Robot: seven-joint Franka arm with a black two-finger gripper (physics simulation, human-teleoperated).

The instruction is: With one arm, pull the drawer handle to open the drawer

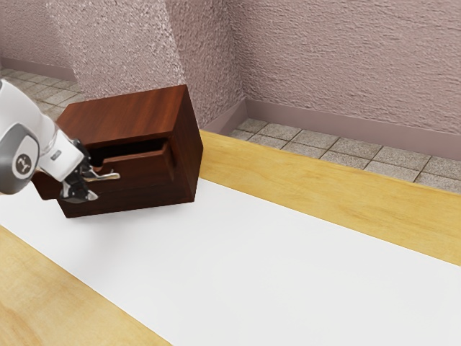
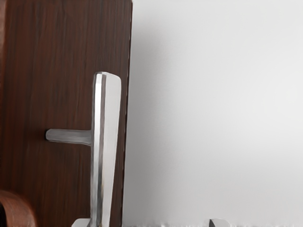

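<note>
Hovering at the drawer front (image 1: pixel 140 180) of the dark wooden cabinet (image 1: pixel 133 115), the black gripper (image 1: pixel 83 187) holds its jaws spread wide, the silver handle (image 2: pixel 105 151) between them, unclamped.

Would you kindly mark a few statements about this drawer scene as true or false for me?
1. The cabinet is made of dark wood. True.
2. The drawer handle is black plastic. False: it is a silvery metal bar.
3. The gripper is at the cabinet's front, close by the handle. True.
4. The floor beyond the table is carpeted. False: it is tiled.
</note>
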